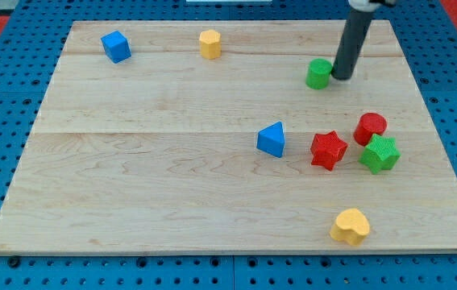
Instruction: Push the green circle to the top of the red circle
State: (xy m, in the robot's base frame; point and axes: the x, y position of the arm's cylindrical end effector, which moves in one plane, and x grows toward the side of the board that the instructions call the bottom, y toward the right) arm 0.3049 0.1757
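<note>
Tip (342, 76) touches the green circle (318, 73) on its right; no jaws exist. Better to swing around left and shove rightward, stopping above the red circle (370, 127).

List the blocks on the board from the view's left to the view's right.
Blue cube → yellow block near the top → blue triangle → green circle, my tip just to its right → yellow block near the bottom. The red star, red circle and green star overlap the tip and lower yellow block across, so I omit them.
</note>
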